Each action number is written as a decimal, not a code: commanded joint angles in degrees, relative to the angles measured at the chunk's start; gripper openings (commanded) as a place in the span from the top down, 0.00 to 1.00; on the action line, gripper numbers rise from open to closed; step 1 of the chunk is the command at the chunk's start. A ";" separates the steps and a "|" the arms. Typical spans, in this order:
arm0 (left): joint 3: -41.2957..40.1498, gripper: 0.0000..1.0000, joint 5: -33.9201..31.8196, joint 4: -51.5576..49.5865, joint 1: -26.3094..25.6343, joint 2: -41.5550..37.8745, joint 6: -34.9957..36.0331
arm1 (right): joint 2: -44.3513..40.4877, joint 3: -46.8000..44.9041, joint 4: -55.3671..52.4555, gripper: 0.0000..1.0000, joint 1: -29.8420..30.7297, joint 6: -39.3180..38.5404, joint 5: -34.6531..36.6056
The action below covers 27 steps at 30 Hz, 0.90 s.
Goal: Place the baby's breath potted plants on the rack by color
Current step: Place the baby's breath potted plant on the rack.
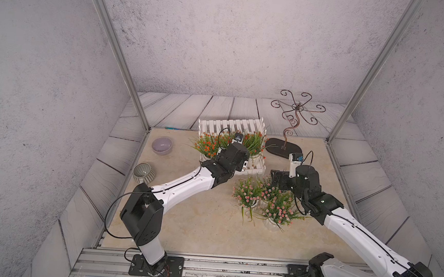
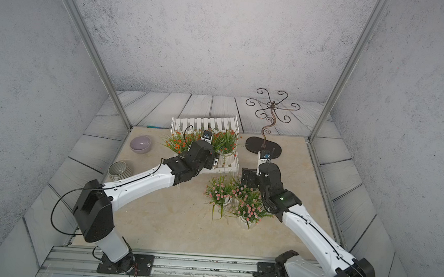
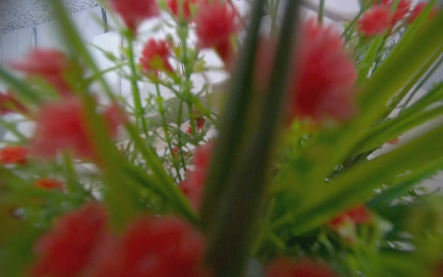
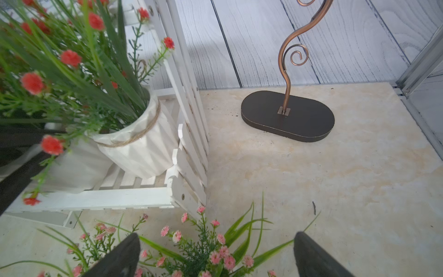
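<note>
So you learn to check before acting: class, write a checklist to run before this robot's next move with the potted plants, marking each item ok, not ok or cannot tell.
1. Right gripper open: ok, jaws wide above a pink plant.
2. Left gripper grip: cannot tell, buried in orange-red flowers.
3. Pink plants racked: not ok, all three stand on the table.
4. Orange-red plant seated on rack slats: ok.
5. Metal stand apart from rack: ok.
</note>
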 commanded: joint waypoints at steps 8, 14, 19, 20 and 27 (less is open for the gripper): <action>1.74 0.39 0.15 4.03 2.05 1.13 0.99 | 0.31 -0.76 1.74 0.01 -0.21 -0.79 -0.92; 0.95 0.36 1.21 4.18 2.43 1.22 0.05 | 1.03 -0.69 1.82 0.01 -0.19 -0.74 -1.63; 0.24 0.11 2.01 3.82 2.43 0.83 -0.63 | 1.58 -0.68 1.59 0.01 -0.20 -0.94 -2.23; 0.16 0.09 2.05 3.69 2.45 0.72 -0.71 | 1.67 -0.59 1.45 0.01 -0.23 -0.93 -2.40; 0.33 0.01 3.57 2.08 2.45 -1.30 -0.87 | 1.74 -0.41 0.79 0.01 -0.21 -1.29 -3.51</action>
